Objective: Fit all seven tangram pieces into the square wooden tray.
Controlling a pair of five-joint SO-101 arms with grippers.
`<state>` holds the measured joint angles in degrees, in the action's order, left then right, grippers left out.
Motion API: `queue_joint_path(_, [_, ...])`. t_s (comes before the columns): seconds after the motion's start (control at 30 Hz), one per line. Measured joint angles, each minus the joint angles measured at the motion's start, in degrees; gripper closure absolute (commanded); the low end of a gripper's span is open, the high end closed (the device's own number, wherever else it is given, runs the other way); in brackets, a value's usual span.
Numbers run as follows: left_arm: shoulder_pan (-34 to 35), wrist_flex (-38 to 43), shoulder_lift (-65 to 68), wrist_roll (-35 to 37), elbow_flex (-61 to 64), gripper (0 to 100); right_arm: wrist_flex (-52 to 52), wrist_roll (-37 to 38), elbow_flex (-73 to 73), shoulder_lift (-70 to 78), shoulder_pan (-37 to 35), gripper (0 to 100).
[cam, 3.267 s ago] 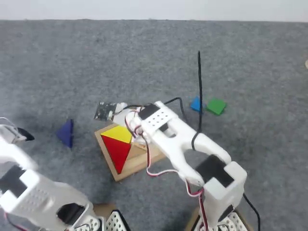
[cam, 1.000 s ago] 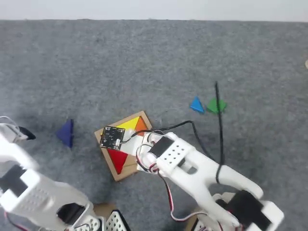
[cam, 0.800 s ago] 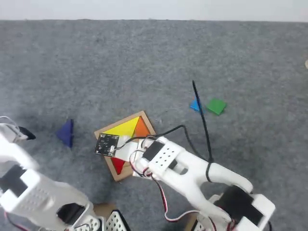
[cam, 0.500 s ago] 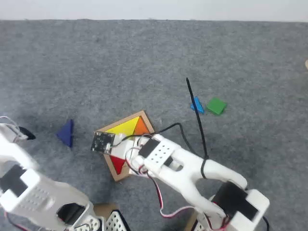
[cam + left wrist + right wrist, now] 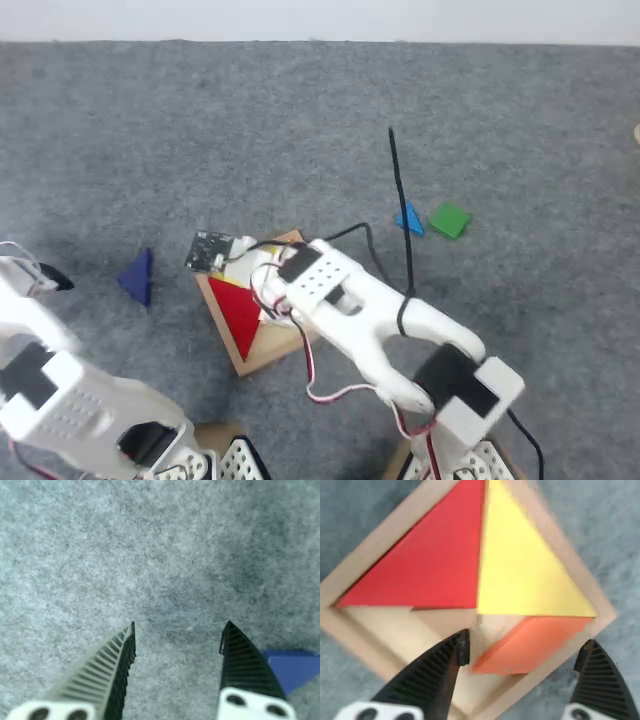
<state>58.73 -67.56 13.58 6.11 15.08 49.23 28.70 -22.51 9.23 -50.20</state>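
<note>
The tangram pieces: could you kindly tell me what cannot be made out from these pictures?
- High view: the right arm covers much of the wooden tray, hiding whatever lies beside the red triangle.
- Right wrist view: the orange piece is blurred, its outline unclear.
- Left wrist view: the blue piece is cut off by the picture's edge and a finger of the left gripper.
</note>
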Motion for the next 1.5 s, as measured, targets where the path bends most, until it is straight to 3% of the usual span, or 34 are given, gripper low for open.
queue_joint_path(0.3, [0.0, 0.0, 0.0, 0.0, 0.0, 74, 1.9, 0.4, 2.1, 1.0, 0.6, 66.3])
queue_joint_path(0.77, [0.0, 0.0, 0.0, 0.0, 0.0, 74, 2.4, -4.2, 1.2, 0.9, -5.5, 66.3])
queue_joint_path(1.1, [0.0, 0.0, 0.0, 0.0, 0.0, 74, 2.7, 1.1, -4.0, -0.1, -8.3, 66.3])
queue_joint_path(1.3, [0.0, 0.0, 0.0, 0.0, 0.0, 74, 5.5, 2.3, -5.6, -6.7, -8.3, 66.3])
queue_joint_path(1.5, [0.0, 0.0, 0.0, -0.1, 0.0, 74, 6.1, 2.3, -5.8, -10.5, -2.5, 66.3])
